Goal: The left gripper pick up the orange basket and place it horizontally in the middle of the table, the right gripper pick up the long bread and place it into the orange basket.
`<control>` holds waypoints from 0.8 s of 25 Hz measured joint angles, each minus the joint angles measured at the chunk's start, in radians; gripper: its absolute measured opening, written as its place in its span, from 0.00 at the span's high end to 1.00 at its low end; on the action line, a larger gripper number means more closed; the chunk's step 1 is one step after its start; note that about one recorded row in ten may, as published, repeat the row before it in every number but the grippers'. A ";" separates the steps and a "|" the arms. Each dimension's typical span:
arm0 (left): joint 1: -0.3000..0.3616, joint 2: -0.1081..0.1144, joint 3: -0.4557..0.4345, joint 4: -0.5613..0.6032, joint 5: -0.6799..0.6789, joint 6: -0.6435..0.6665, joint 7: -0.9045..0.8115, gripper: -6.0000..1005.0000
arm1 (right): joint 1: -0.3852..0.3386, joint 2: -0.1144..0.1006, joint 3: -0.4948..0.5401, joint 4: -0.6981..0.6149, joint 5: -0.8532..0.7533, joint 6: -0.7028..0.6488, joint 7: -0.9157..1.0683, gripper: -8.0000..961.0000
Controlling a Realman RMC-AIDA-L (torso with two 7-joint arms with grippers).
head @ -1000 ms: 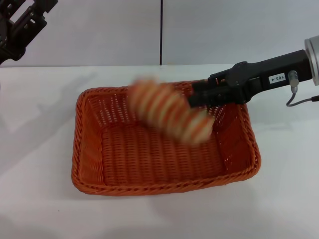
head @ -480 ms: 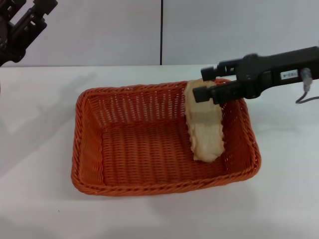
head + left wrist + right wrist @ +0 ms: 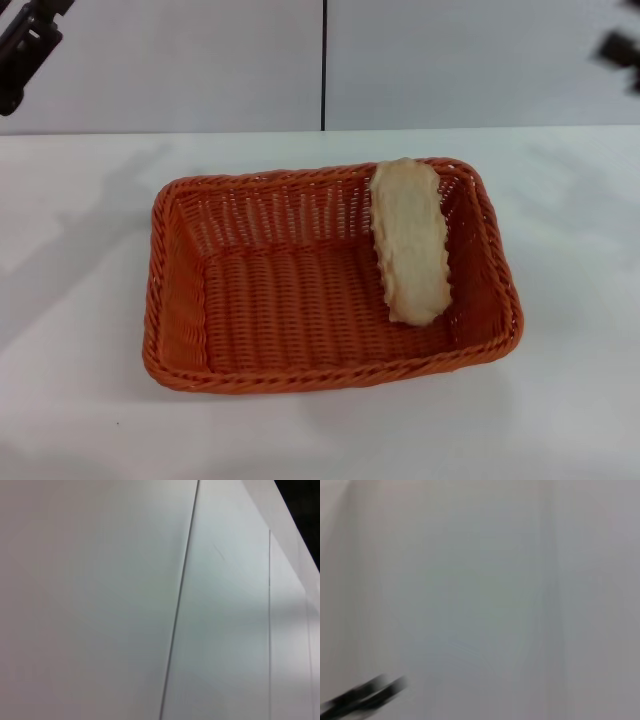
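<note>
Where it leans, long bread (image 3: pixel 411 240) meets orange basket (image 3: pixel 260 300).

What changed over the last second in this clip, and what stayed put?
The right gripper let go of the long bread and pulled away up to the far right. The bread now leans pale side up against the orange basket's right end. The left gripper drew further toward the upper left corner. The basket stayed put on the table.

Little of the robot shows. The left gripper (image 3: pixel 22 45) is a black, angular, blocky piece with hard edges. The right gripper (image 3: pixel 622 50) is a small dark blur, a slim black streak in its wrist view.
</note>
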State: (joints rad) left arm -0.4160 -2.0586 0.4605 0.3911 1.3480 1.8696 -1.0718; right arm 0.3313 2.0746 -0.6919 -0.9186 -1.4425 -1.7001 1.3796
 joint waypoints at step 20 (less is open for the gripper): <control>0.019 -0.005 -0.199 -0.214 -0.165 -0.048 0.346 0.36 | -0.092 -0.001 0.597 0.624 0.374 -0.006 -0.634 0.13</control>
State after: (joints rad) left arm -0.3972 -2.0636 0.2615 0.1775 1.1831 1.8219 -0.7260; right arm 0.2390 2.0738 -0.0950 -0.2943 -1.0688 -1.7063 0.7457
